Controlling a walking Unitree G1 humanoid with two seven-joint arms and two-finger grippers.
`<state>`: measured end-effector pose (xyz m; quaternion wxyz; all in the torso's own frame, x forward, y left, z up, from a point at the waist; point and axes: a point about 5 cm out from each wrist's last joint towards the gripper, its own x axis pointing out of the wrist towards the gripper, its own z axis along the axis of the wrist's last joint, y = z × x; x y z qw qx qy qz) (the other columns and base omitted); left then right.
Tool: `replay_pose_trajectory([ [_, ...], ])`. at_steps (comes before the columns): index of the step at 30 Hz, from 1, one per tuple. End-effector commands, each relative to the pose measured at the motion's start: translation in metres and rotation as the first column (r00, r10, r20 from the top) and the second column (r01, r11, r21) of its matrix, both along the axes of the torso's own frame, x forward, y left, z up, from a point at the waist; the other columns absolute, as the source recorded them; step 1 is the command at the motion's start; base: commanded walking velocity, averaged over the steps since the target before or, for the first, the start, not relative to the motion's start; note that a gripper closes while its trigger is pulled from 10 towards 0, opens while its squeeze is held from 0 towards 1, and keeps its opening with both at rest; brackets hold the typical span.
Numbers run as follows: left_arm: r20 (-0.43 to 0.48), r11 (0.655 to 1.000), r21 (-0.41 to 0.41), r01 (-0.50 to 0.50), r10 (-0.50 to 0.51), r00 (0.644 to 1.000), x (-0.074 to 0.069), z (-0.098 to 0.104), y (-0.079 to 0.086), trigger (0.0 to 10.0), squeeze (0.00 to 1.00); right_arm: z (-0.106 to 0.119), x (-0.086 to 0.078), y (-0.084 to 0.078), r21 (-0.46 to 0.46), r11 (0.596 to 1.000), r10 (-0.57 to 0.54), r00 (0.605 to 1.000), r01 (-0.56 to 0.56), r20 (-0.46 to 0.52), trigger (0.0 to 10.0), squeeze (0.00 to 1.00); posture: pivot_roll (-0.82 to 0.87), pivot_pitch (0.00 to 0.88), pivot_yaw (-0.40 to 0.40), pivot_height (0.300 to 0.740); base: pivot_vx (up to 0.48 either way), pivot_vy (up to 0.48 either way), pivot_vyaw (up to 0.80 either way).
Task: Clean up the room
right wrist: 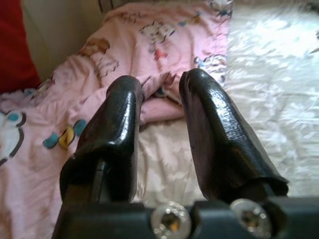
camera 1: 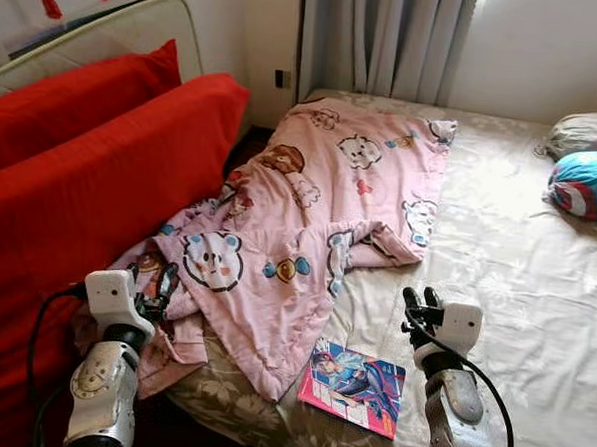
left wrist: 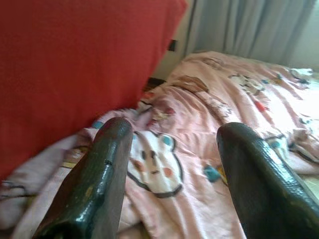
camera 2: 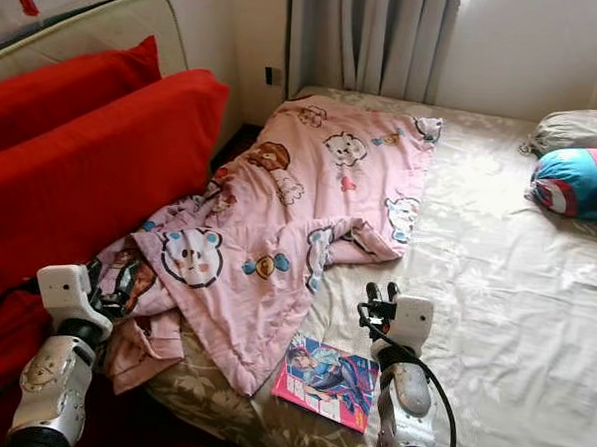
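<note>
Two grippers up over bed (camera 1: 536,286), nothing held. Pink blanket (camera 1: 309,214) crumpled, corner hanging off bed edge. Left gripper (camera 1: 153,281) at that corner, fingers spread; right gripper (camera 1: 422,297) fingers slightly apart, near magazine (camera 1: 353,385). Guess: approach step, next pinch blanket corner.

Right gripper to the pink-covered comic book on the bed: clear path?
Probably yes. The right gripper hovers open over bare sheet, and the pink-covered comic book lies flat beside that arm, uncovered. The crumpled pink cartoon-print blanket edge stops short of it.
</note>
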<state>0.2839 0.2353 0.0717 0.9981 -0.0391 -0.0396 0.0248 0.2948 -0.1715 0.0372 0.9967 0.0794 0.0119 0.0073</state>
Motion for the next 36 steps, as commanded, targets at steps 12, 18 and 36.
replay_pose_trajectory([
  [12, -0.017, 0.999, -0.021, -0.039, 0.039, 0.999, -0.03, -0.005, -0.005, 10.0, 0.0, 0.006, -0.012, 0.006, -0.03, 0.999, 0.045, 0.998, -0.044, 0.042, 10.0, 0.0, 0.06, 0.135, -0.043, 0.74, 0.0, 0.0, 0.0],
  [18, -0.036, 1.0, -0.024, -0.004, 0.003, 0.999, -0.035, -0.007, -0.018, 10.0, 0.0, 0.012, -0.018, 0.008, -0.024, 0.999, 0.041, 0.997, -0.04, 0.067, 10.0, 0.0, 0.07, 0.166, -0.059, 0.74, 0.0, 0.0, 0.0],
  [36, -0.022, 0.999, -0.033, 0.003, -0.004, 1.0, -0.034, 0.007, -0.023, 10.0, 0.0, 0.019, -0.02, 0.014, -0.045, 0.996, 0.08, 0.997, -0.079, 0.016, 10.0, 0.0, 0.05, 0.191, -0.058, 0.7, 0.0, 0.0, 0.0],
])
